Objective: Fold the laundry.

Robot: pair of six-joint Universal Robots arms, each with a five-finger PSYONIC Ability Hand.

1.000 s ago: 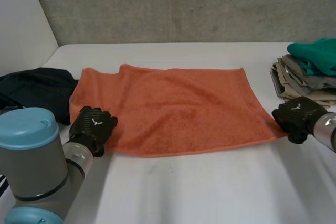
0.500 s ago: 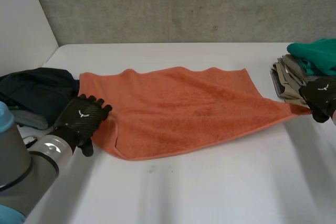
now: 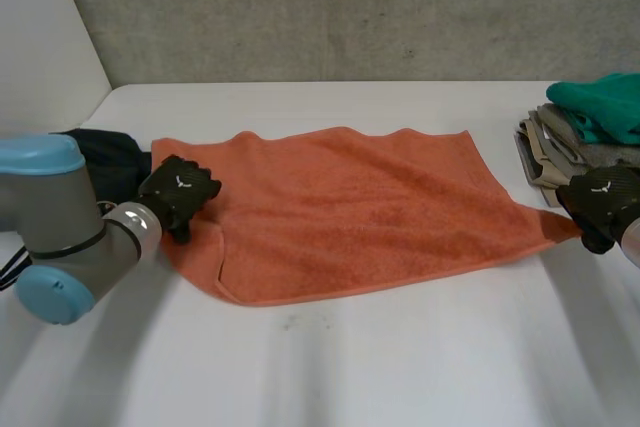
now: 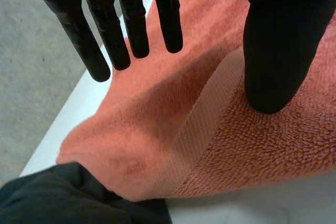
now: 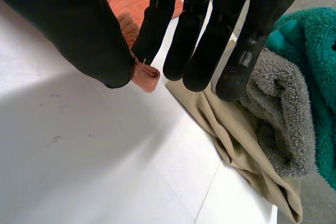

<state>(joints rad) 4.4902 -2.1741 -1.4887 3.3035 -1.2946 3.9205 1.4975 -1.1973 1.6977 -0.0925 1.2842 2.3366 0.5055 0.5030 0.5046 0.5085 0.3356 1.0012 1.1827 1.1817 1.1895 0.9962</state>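
Grey arm point(image 3: 62, 219), light-blue caps point(image 3: 40, 155); black left hand point(image 3: 178, 190) and right hand point(image 3: 600, 197) (white emblems).

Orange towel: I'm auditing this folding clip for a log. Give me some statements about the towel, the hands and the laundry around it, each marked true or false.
1. The right hand pinches a corner of the orange towel. True.
2. The left hand is curled into a fist. False: its fingers are straight, over the towel's edge.
3. A dark garment lies beside the towel, by the left hand. True.
4. The folded stack is topped by a white cloth. False: a green towel tops it.
5. The towel is folded in half. False: it lies spread out, one near corner turned over.
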